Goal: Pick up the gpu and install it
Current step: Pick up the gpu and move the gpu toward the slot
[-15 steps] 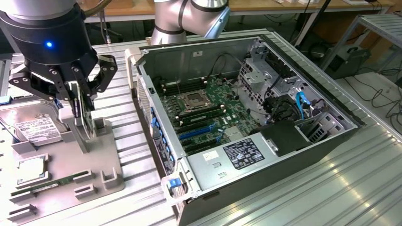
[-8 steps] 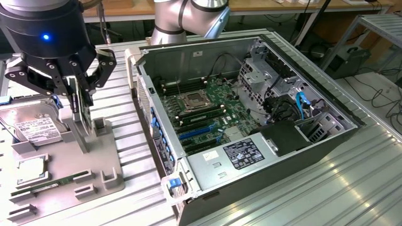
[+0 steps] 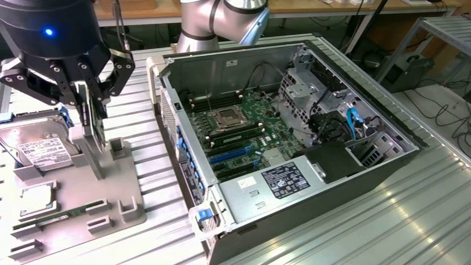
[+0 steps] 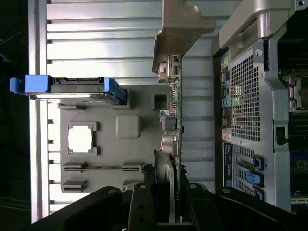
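On the exterior view's left, the tray (image 3: 118, 187) carries a hard drive (image 3: 41, 146). Just beside the drive hangs the gripper (image 3: 91, 107), its fingers (image 4: 144, 202) drawn narrow and clamped on the gpu (image 3: 94, 124). The card stands upright and edge-on, and it is held by the end away from its bracket (image 4: 180, 29). The lower edge of the card sits at or just above its stand (image 3: 94, 163) on the tray; I cannot tell whether it has cleared the stand.

The step in hand looks like getting the card up and out of the tray. Doing that well probably means a straight vertical pull with no twist, so the edge does not bind in the stand. The grip is on one end only, so the bracket end could sag or swing, and slow, steady travel would suit it.

To the right, well apart, the open case (image 3: 338, 187) lies on the ribbed worktop (image 3: 412, 221), its blue slots (image 3: 229, 156) facing up. The near wall of the case stands between card and slots, so height matters.
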Robot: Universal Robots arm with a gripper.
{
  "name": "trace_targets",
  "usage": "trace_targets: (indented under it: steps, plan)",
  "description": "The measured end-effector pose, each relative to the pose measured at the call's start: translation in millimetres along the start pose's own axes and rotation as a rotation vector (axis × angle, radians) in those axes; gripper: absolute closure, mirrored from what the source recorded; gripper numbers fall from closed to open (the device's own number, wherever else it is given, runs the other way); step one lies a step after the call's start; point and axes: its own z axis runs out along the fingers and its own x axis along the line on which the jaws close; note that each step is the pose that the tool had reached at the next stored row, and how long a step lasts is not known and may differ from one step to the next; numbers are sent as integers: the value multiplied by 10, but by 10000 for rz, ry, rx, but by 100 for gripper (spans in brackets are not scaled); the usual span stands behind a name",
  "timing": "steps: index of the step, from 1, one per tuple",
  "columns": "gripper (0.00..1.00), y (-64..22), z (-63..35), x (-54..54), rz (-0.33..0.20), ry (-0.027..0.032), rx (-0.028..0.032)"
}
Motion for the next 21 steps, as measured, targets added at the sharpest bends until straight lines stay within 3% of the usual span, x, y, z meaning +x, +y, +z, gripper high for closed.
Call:
trace_targets:
  steps: [8,9,12,14,16,17,18,19,21]
  plan:
    - [72,17,-205,-1,0,1,-9]
    - [72,17,-212,-1,-1,0,11]
    - [72,22,-258,-2,-2,-2,140]
    - [72,25,-288,-2,-1,-6,259]
    - [72,26,-310,-3,0,-11,450]
    - [72,28,-330,-4,0,-13,629]
    - [72,30,-355,-4,1,-13,736]
    - [72,30,-364,-5,0,-16,771]
    - [72,31,-364,-5,0,-17,770]
